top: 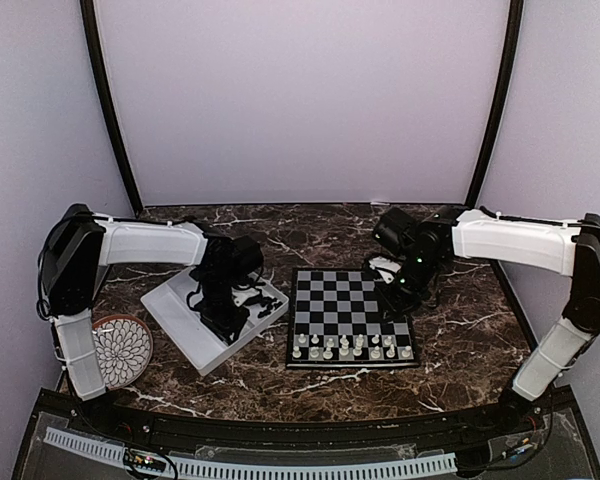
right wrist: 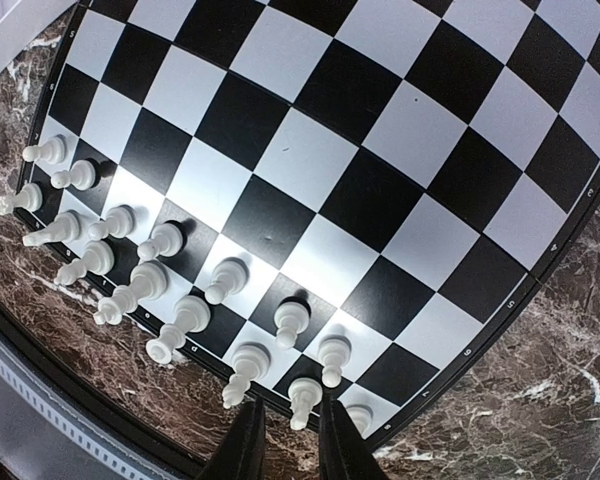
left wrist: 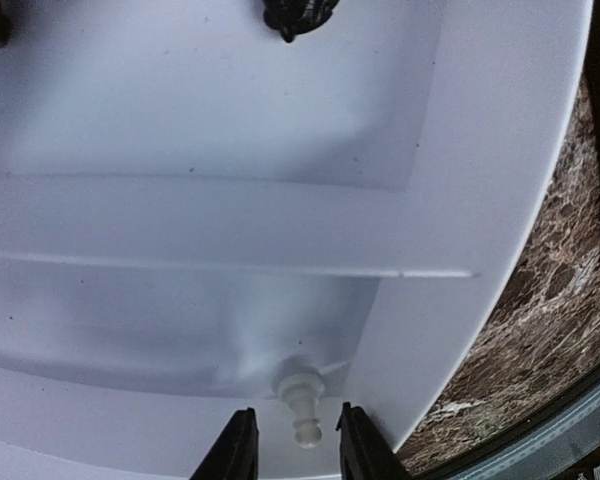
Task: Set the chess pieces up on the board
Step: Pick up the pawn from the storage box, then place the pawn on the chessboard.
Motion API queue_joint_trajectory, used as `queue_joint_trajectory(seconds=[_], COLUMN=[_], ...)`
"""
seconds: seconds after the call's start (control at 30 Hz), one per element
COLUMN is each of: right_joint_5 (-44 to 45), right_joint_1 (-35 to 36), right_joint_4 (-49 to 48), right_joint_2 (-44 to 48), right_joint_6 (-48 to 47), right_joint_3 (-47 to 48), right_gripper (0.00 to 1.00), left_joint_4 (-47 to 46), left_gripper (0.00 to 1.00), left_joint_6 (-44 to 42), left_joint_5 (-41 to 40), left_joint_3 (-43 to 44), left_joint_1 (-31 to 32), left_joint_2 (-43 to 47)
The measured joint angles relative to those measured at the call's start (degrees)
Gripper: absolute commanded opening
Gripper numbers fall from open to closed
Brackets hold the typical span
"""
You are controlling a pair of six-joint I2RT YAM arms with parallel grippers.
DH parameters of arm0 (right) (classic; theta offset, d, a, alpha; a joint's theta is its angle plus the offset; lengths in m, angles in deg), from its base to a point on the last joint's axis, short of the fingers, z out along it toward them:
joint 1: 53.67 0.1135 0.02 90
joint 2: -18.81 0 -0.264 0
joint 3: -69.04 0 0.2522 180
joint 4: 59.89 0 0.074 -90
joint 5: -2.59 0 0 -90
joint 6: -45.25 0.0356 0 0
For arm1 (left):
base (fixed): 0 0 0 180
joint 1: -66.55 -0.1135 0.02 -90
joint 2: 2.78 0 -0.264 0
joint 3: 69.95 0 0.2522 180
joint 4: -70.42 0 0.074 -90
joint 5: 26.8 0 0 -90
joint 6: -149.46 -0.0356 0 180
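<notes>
The board lies mid-table with white chess pieces standing on its two near rows. My left gripper is down in the white tray. In the left wrist view its jaws stand open on either side of a white pawn, with a gap on each side. My right gripper hovers over the board's right side. In the right wrist view the board fills the frame, and the gripper is narrowly open above a standing white piece, gripping nothing.
Black pieces lie in the tray's far compartment, and some show at the top of the left wrist view. A round patterned plate sits near the left arm's base. Dark marble table surrounds the board.
</notes>
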Motion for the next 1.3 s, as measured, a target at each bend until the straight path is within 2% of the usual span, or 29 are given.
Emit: queue_joint_trajectory(seconds=[0.33,0.5,0.87,1.13,1.3], right_joint_5=[0.0,0.4,3.3,3.8,3.9], right_joint_1=[0.0,0.0,-0.5,-4.8,-6.8], right_joint_4=[-0.1,-0.1,1.0,2.1,2.3], right_joint_2=[0.3,0.3,2.0,4.9,6.9], right_joint_6=[0.7,0.8,0.3,-0.7,-1.4], right_joint_3=[-0.5,-0.5,-0.2,-0.2,-0.8], right_gripper=[0.2,0.2,0.2,0.2,0.2], left_joint_4=[0.8,2.4,4.7,3.2,3.0], left_gripper=[0.05,0.02,0.01,0.02,0.02], left_joint_6=[-2.8,-2.8,0.1,1.6,2.4], left_joint_5=[-1.3,-2.2,-1.3,1.0,1.6], left_joint_3=[-0.6,1.3,20.1,36.9,41.1], left_joint_1=[1.7,1.7,2.3,7.2,10.2], left_joint_2=[0.0,0.0,-0.8,-12.3,-20.0])
